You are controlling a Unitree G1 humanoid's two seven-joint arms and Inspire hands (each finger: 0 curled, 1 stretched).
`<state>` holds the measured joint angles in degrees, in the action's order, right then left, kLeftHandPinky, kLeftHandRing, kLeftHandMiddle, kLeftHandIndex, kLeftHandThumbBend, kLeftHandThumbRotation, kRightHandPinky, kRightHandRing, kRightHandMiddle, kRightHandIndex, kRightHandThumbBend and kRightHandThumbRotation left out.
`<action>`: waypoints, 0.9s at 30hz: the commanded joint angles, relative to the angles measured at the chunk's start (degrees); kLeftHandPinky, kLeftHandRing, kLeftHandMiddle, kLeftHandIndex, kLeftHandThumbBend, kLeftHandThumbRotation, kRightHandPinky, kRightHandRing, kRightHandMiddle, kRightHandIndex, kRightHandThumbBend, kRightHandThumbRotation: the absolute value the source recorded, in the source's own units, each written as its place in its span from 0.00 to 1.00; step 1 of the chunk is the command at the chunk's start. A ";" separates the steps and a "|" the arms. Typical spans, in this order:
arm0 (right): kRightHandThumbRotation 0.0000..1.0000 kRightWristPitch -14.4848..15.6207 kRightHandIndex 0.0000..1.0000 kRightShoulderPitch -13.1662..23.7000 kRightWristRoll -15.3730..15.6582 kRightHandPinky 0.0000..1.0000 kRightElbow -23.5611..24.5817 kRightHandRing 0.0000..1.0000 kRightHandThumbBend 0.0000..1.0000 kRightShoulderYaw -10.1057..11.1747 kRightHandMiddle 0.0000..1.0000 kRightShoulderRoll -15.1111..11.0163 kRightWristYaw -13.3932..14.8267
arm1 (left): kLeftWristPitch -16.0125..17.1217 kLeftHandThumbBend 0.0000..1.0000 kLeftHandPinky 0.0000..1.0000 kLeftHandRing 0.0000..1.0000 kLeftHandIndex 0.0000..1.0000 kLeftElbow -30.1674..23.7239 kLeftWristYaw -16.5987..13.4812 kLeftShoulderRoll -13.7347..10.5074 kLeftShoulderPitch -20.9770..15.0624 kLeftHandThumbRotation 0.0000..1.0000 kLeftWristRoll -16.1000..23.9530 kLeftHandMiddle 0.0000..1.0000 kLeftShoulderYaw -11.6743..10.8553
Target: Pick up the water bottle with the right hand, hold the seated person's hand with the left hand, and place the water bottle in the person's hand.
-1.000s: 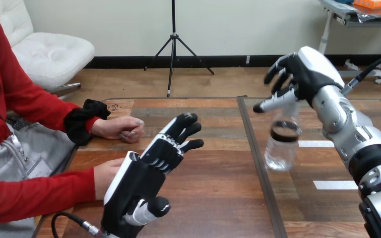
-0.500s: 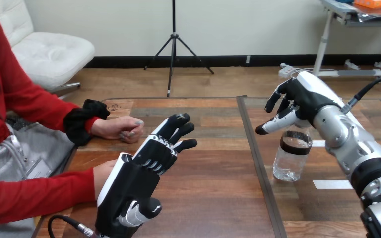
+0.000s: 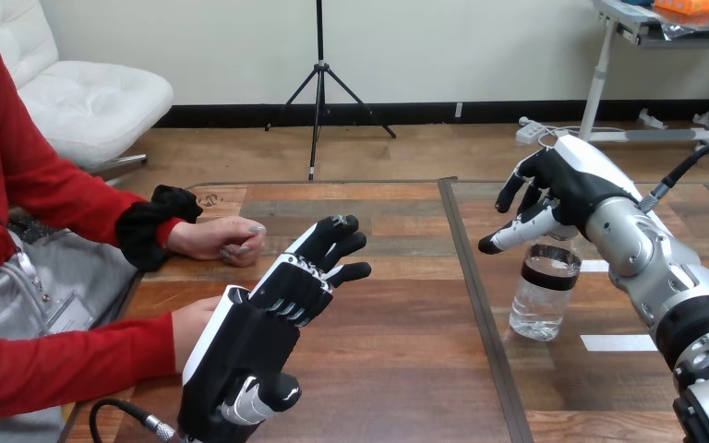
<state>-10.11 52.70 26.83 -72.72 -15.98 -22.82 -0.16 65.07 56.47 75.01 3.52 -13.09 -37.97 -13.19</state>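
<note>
The clear water bottle (image 3: 543,297) with a dark band near its top stands upright on the table's right half. Around its top is my right hand (image 3: 565,185). That hand is mostly closed, its fingers loosely bent and its thumb pointing left, with the bottle's top in it. At lower left my left hand (image 3: 257,337) is open, fingers straight and pointing toward the far right. The person's hand (image 3: 190,329) at the view's lower left lies close against its back side; I cannot tell if they touch. The person's other hand (image 3: 222,239) rests as a loose fist on the table farther back.
A dark seam (image 3: 480,314) runs from the far edge to the near edge, splitting the wooden table (image 3: 397,351). White tape strips (image 3: 613,343) lie on the right half near the bottle. The person's red-sleeved arms occupy the left side.
A second ago the bottle was tilted in the air under my raised right hand; now it stands on the table and that hand has come down and is around its top. My left hand barely moved.
</note>
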 commanded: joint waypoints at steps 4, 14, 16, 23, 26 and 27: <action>0.13 -1.63 0.50 -0.43 0.42 0.22 3.11 0.28 0.93 -0.52 0.39 -0.15 1.41 | -1.21 0.99 0.85 0.93 0.91 -1.49 0.84 1.87 -3.54 0.71 -0.91 0.94 -1.21; 0.31 -2.29 0.56 -1.12 1.07 0.36 5.32 0.44 0.93 -0.67 0.51 -1.46 1.41 | -0.06 0.98 0.85 0.92 0.91 -0.98 2.30 2.32 -4.19 0.72 -1.24 0.94 -2.38; 0.34 -2.20 0.57 -1.29 0.91 0.38 5.66 0.45 0.93 -0.41 0.52 -1.55 1.41 | -0.69 0.98 0.85 0.92 0.91 -1.00 2.57 2.29 -4.20 0.72 -1.27 0.94 -2.42; 0.40 -2.33 0.61 -2.72 0.02 0.42 8.52 0.49 0.90 0.83 0.55 -2.26 1.78 | -0.64 1.00 0.84 0.92 0.91 -1.21 1.82 2.47 -4.17 0.72 -0.52 0.94 -2.15; 0.41 -3.05 0.62 -3.57 -0.67 0.43 9.52 0.50 0.89 1.57 0.56 -2.58 2.14 | -0.84 1.00 0.85 0.93 0.91 -1.10 2.38 2.54 -4.34 0.72 -0.84 0.94 -2.20; 0.43 -3.23 0.63 -3.83 -0.92 0.45 9.82 0.52 0.89 1.79 0.57 -2.66 2.15 | -0.70 0.99 0.85 0.93 0.91 -1.07 2.38 2.53 -4.35 0.73 -0.82 0.94 -2.22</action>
<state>-11.76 49.06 27.09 -66.89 -15.85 -23.31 0.40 64.28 56.48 77.14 3.69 -13.62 -37.96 -14.60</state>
